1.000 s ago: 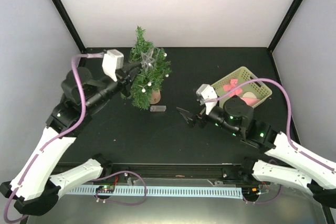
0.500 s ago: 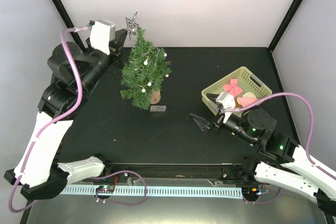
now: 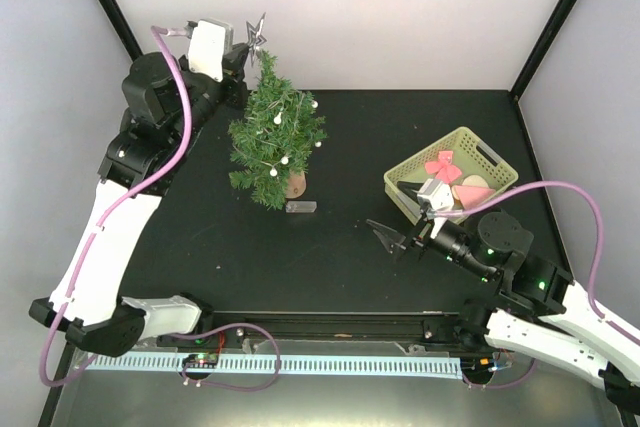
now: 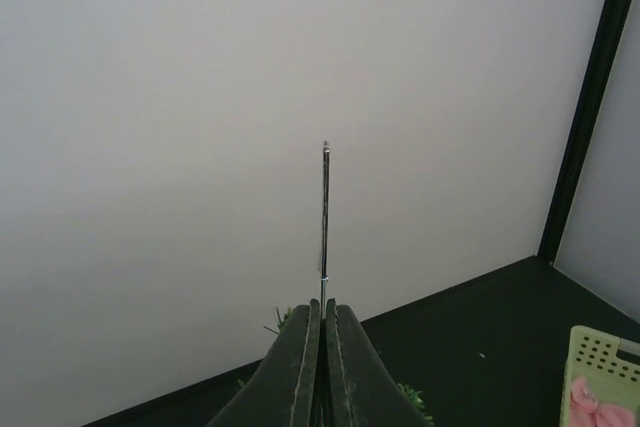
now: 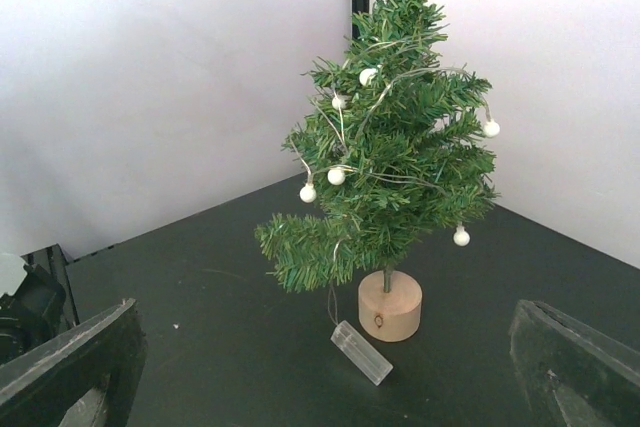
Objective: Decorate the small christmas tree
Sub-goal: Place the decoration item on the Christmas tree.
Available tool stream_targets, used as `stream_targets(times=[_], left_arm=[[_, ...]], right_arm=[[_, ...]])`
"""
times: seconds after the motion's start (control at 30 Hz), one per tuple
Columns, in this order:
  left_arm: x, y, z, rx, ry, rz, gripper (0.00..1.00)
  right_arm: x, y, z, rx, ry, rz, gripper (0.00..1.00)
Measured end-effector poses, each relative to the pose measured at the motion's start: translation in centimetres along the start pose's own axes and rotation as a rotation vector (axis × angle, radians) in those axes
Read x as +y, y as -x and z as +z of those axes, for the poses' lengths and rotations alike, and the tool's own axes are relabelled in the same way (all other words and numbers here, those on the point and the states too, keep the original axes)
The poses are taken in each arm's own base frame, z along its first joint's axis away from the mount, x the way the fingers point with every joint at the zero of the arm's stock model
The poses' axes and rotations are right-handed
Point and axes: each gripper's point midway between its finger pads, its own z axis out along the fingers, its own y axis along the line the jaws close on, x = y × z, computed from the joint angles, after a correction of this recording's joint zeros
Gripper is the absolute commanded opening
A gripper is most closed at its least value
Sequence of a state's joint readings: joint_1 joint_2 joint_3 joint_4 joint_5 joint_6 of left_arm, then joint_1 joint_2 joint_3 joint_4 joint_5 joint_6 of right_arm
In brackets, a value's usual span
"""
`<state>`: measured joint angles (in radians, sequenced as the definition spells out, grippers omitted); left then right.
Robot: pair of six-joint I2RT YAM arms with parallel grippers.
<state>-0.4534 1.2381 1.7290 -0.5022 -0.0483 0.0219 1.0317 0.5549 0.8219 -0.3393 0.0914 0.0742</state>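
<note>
The small christmas tree [image 3: 276, 137] stands upright on its wooden stump [image 5: 390, 305], strung with a wire of white bead lights. Its clear battery box [image 5: 362, 352] lies on the table beside the stump. My left gripper [image 3: 241, 48] is raised beside and just above the treetop, shut on a silver star [image 3: 256, 35]. In the left wrist view the star [image 4: 324, 217] shows edge-on as a thin line rising from the closed gripper [image 4: 323, 309]. My right gripper [image 3: 392, 239] hovers well above the table to the right of the tree, open and empty, and faces the tree [image 5: 395, 147] in the right wrist view.
A pale green basket [image 3: 486, 156] at the right holds a pink bow [image 3: 440, 162] and other small ornaments. White walls with black corner posts close in the black table [image 3: 400, 127] at the back and sides.
My left arm has lifted the star from in front of the tree's branches up beside its tip. My right arm has drawn back to the right, away from the tree.
</note>
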Motion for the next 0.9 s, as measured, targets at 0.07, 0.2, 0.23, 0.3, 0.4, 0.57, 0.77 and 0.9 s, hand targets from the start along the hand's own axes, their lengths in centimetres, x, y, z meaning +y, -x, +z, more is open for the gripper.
stream_targets(times=[0.07, 0.2, 0.23, 0.3, 0.4, 0.57, 0.77, 0.9], left_arm=[[0.4, 0.3, 0.2, -0.004, 0.005, -0.008, 0.02], [0.8, 0.5, 0.5, -0.006, 0.006, -0.023, 0.02], [0.9, 0.6, 0.6, -0.009, 0.007, -0.025, 0.02], [1.1, 0.6, 0.7, -0.008, 0.007, -0.027, 0.02], [1.4, 0.6, 1.3, -0.005, 0.009, -0.034, 0.02], [2.0, -0.7, 2.8, 0.029, 0.013, -0.046, 0.02], [2.2, -1.3, 3.6, 0.048, 0.004, -0.063, 0.01], [2.3, -1.3, 3.6, 0.047, 0.0, -0.07, 0.02]], right_arm=[[0.0, 0.0, -0.1, 0.0, 0.001, 0.007, 1.0], [0.1, -0.1, -0.2, 0.0, 0.005, 0.015, 1.0], [0.1, -0.1, -0.2, 0.0, 0.005, 0.016, 1.0], [0.1, -0.1, -0.2, 0.0, 0.006, 0.019, 1.0], [0.1, 0.0, -0.3, -0.003, 0.006, 0.024, 1.0], [0.1, 0.0, -0.3, -0.004, 0.006, 0.038, 1.0], [0.1, 0.0, -0.3, -0.004, 0.006, 0.04, 1.0], [0.1, -0.1, -0.3, -0.002, 0.006, 0.04, 1.0]])
